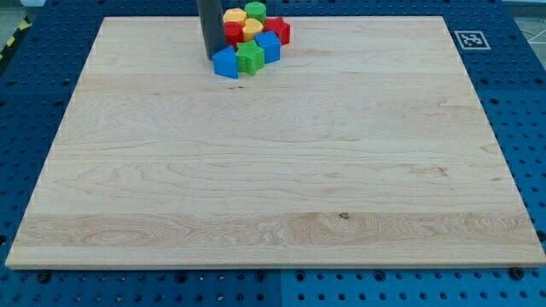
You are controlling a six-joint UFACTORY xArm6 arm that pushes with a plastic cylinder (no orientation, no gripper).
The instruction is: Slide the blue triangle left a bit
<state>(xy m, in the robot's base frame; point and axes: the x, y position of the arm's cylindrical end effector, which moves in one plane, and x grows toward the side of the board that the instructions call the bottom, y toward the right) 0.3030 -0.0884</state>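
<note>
The wooden board (pixel 273 170) lies on a blue perforated table (pixel 26 102), and all the blocks are bunched in one tight cluster at its far edge, a little left of the middle. There is no pincer on this arm to be open or closed, only a straight dark rod (pixel 210 21) coming down from the view's top. My tip (pixel 213 57) rests on the board at the left side of the cluster, just beside the blue triangle (pixel 226 63), on its far-left; whether the two actually touch I cannot tell.

The blue triangle is the nearest and leftmost block of the group, sitting on the cluster's near-left corner. Pressed against its right side is a green block (pixel 250 58) with a ridged, star-like outline. To the right of that and slightly farther away is a blue cube (pixel 268 45). Behind these lie a red block (pixel 234 33), a yellow block (pixel 252 31) and another red block (pixel 278 31) on the right edge. At the far end sit a yellow block (pixel 235 15) and a green block (pixel 255 10), their shapes hard to make out. A small black-and-white marker (pixel 470 39) lies off the board's far-right corner.
</note>
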